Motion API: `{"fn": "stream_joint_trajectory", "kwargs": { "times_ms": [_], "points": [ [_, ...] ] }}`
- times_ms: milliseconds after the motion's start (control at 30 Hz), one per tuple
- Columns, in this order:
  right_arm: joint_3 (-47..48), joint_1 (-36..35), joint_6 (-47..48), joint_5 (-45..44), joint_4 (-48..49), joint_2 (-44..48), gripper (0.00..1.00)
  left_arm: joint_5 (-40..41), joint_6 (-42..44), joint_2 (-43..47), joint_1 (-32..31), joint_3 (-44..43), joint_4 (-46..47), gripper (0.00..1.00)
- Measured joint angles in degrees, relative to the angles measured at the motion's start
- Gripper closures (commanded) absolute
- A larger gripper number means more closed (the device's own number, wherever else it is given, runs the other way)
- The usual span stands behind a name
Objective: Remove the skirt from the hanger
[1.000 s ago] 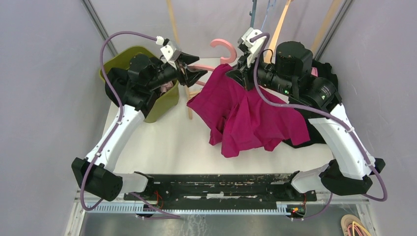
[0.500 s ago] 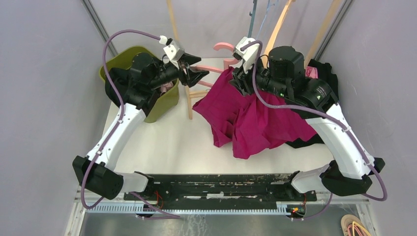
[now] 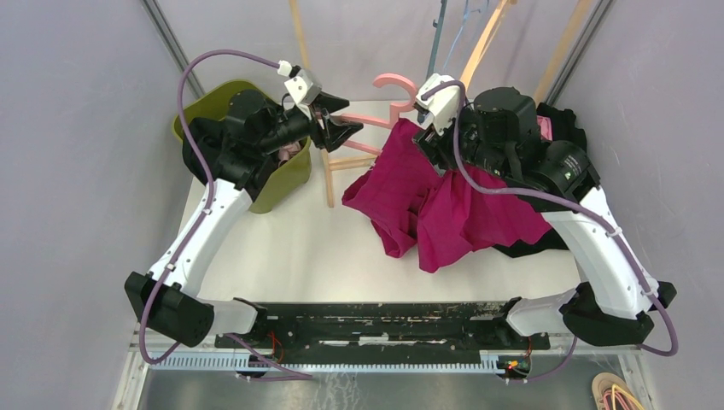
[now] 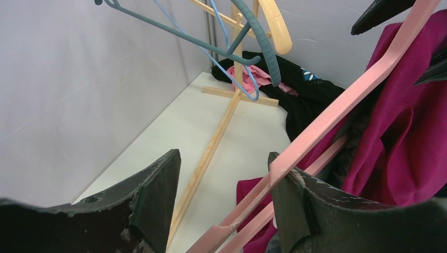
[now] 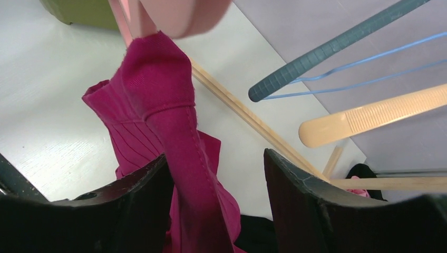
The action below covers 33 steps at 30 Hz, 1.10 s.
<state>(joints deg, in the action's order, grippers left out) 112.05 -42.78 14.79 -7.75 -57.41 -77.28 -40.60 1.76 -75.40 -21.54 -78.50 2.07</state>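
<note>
Right jaws: spread wide and gripping nothing. The right gripper (image 5: 216,158) straddles a hanging fold of the magenta skirt (image 3: 444,213), which brushes one finger and stands clear of the other.
Left jaws: also apart, not clamped. The left gripper (image 4: 224,174) has the bar of the pink hanger (image 4: 342,100) resting against the inner face of one finger, with a gap to the other finger.
Just changed: a second ago the right jaws were pinched shut on the skirt's top edge; they have since let go. The cloth, which was fanned out wide to the right, is still spread about as wide. The left gripper has kept its spread.
Skirt: its top edge is draped at the hanger's right end, touching the pink plastic above it. The lower folds hang above the table (image 3: 290,248), right of centre and towards the near edge.
Hanger: raised above the far middle of the table, between the two wrists, with its hook pointing towards the far edge.
Meaning for the task: the skirt appears not yet free. Its release looks like a pause before a fresh grip and a pull away from the hanger.
Risk: with neither pair of jaws clamped, the hanger may tip off the left finger.
Around: a green bin (image 3: 286,184) at the far left corner, a wooden rack (image 4: 211,153) with spare hangers (image 5: 327,52) along the far edge, and dark clothes (image 4: 311,97) at the far right.
</note>
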Motion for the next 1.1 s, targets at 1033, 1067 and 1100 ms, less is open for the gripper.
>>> {"fn": "stream_joint_trajectory", "kwargs": {
  "times_ms": [1033,1067,1100],
  "points": [
    [5.4,3.5,-0.3,8.6,-8.1,-5.1,0.99,4.7,3.8,3.3,0.6,6.1,4.4,0.45],
    [5.7,3.4,-0.4,8.8,-8.6,-5.5,0.99,5.0,3.9,3.6,0.6,6.7,4.3,0.36],
    [6.0,3.4,-0.4,8.9,-9.0,-6.0,0.99,5.4,4.2,3.8,0.7,7.3,4.0,0.34]
  ]
}}
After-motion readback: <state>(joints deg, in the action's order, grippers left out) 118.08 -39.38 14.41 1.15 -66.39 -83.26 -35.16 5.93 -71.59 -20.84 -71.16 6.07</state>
